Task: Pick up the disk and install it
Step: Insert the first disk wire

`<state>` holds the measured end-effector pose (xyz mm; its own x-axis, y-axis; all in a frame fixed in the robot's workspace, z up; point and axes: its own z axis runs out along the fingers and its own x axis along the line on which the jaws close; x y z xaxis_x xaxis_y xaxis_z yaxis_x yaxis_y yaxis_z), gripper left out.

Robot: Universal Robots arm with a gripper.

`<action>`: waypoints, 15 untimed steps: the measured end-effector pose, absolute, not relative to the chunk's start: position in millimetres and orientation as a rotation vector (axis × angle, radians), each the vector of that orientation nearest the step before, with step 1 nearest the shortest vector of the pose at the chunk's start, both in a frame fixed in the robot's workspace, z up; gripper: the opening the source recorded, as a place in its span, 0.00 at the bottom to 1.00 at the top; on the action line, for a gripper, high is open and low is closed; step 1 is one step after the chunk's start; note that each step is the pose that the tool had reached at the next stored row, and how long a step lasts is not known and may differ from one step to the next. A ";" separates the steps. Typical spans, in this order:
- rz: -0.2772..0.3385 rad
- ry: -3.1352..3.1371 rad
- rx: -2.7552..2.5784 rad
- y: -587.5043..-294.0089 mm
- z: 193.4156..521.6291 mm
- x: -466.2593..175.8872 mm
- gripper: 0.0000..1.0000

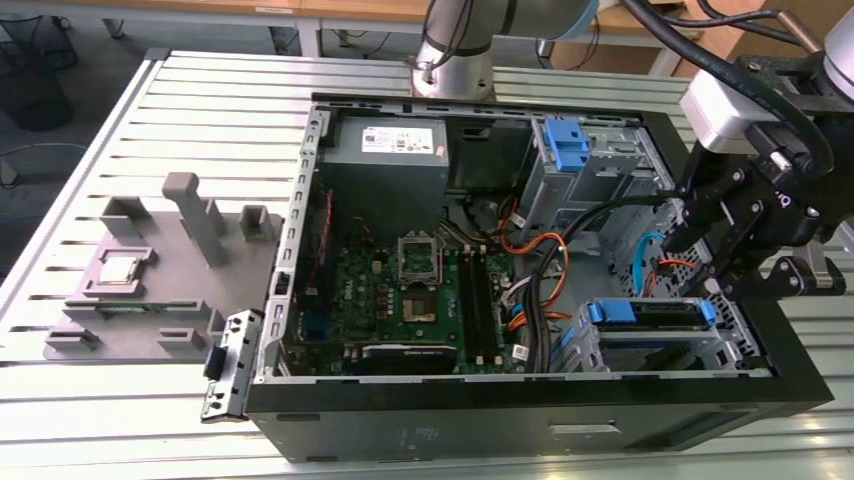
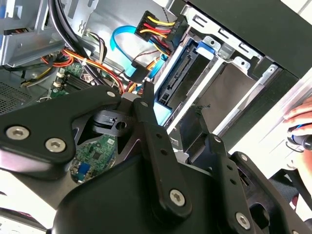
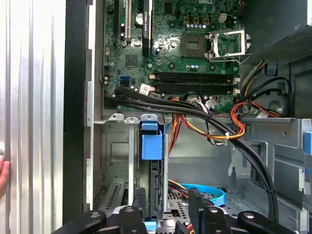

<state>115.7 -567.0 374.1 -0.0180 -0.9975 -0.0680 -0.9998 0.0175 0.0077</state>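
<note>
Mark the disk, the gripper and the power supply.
the disk (image 3: 151, 145), first wrist view, on its blue end tab.
the gripper (image 3: 166, 197), first wrist view, midway between its fingertips.
the power supply (image 1: 387, 170), exterior view, on its grey top face.

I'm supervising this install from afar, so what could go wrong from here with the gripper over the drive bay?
Snagging: the red-and-yellow power cable and blue cable hang close to the gripper, whose open fingers could catch them.
Jamming: the disk sits between tight metal bay rails, so any tilt may bind it.
Safety: a person's hand is beside the case, close to where the gripper works.
</note>
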 end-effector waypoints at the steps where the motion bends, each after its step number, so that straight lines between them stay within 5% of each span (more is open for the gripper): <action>1: 0.083 2.209 -2.170 -566.3 374.0 115.7 0.48; 15: 0.083 2.209 -2.170 -561.1 373.9 115.7 0.48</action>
<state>115.7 -561.1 373.9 -0.0181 -0.9975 -0.0689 -0.9998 0.0176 0.0077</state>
